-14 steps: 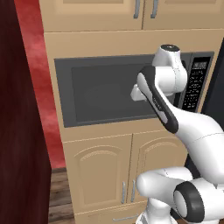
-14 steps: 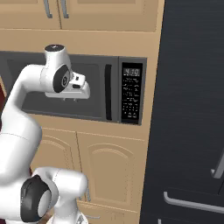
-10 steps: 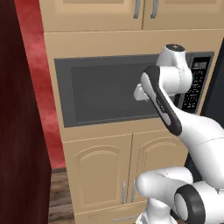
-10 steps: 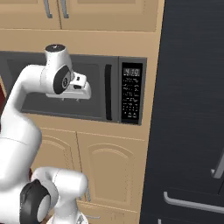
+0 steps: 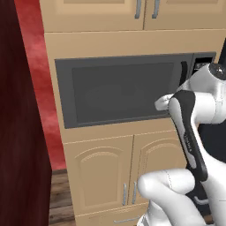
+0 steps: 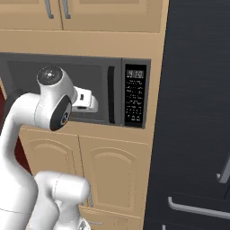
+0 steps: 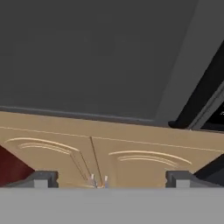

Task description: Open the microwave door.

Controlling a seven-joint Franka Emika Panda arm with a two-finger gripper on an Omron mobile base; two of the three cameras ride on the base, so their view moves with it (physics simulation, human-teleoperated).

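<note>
Hand view is showing the claw (image 7: 105, 178) standing wide open, its two fingertips (image 7: 40, 178) set far apart and holding nothing, facing the lower part of the microwave door (image 7: 87, 52). The door is sitting shut in the microwave (image 5: 128, 90), built in above the beige cabinet doors (image 5: 132, 172), its black handle (image 6: 111, 94) lying just beside the button panel (image 6: 135, 95).

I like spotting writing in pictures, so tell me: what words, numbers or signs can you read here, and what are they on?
"4:10", as best I can make out: pale digits on the display at the top of the microwave's black button panel.
The rows of small pale marks on that panel's buttons: too small and blurred to read.
The microwave door and the beige cabinet doors: no writing that I can see.
</note>
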